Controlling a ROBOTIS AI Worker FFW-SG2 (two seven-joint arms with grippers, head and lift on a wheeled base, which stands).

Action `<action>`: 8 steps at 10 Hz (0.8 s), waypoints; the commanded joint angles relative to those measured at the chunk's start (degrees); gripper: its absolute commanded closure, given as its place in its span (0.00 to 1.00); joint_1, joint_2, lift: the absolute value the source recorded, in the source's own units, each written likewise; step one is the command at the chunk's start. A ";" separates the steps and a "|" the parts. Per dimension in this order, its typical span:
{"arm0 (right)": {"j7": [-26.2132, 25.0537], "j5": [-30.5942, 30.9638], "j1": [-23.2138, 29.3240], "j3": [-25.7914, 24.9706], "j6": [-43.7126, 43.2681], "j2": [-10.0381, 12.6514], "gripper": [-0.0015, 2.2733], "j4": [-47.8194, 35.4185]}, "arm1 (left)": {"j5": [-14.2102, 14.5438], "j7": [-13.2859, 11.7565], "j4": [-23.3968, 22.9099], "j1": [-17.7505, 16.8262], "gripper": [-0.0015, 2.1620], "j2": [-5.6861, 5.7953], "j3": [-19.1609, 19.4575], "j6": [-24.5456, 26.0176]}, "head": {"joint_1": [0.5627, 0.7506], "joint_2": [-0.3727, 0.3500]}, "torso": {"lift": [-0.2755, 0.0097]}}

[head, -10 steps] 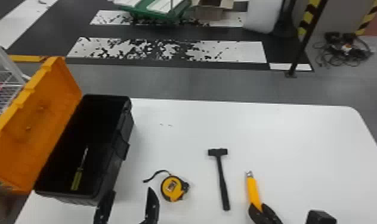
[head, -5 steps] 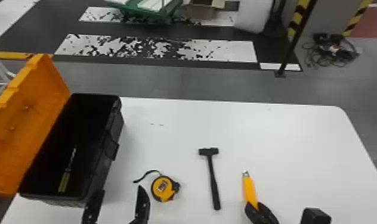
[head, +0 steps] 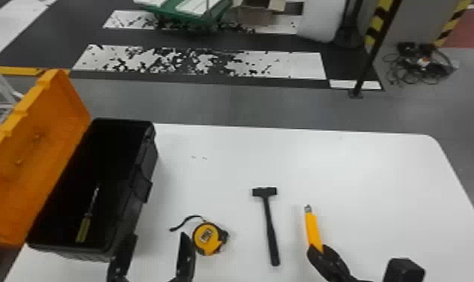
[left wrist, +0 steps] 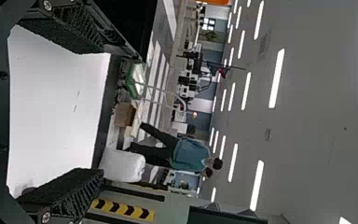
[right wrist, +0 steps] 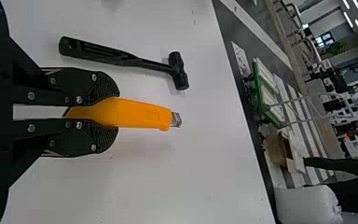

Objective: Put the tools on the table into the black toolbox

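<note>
One black plastic toolbox (head: 150,150) is standing along the left edge of the white table (head: 341,168), its single orange lid (head: 48,150) hanging open to the left. One screwdriver with a yellow-green handle (head: 83,228) is lying inside, shaft pointing towards the table's far edge. Three more tools are showing to the right of the toolbox: one round yellow-and-black tape measure (head: 206,238) with a black strap, one black hammer (head: 270,232) with its head towards the far edge, and one yellow-handled utility knife (head: 312,228), the nearest of the three to the right edge.

The left gripper (head: 153,249) is pointing forward over the table between toolbox and tape measure, its fingers spreading wide around nothing. The right gripper (head: 317,250) is slanting in over the table, fingers pointing towards the far edge; in the right wrist view they are closing snugly on both sides of the knife's handle, its metal tip jutting out beyond them. Whether the knife is touching the table, I cannot tell.
</note>
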 commanded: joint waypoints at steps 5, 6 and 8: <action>9.42 6.67 1.38 1.01 -20.70 0.14 0.99 -0.07 | 0.98 -10.54 -4.15 0.58 0.04 0.55 0.62 0.09 | 0.70 0.52 | 0.83; 11.80 8.52 1.38 1.10 -25.27 0.14 0.99 0.11 | 5.11 -16.69 -4.67 0.41 0.04 0.46 1.15 -0.08 | 0.70 0.52 | 0.83; 14.96 10.01 1.38 1.27 -30.37 0.14 0.99 0.55 | 12.05 -28.56 -6.52 0.23 0.04 0.28 3.26 0.27 | 0.70 0.52 | 0.83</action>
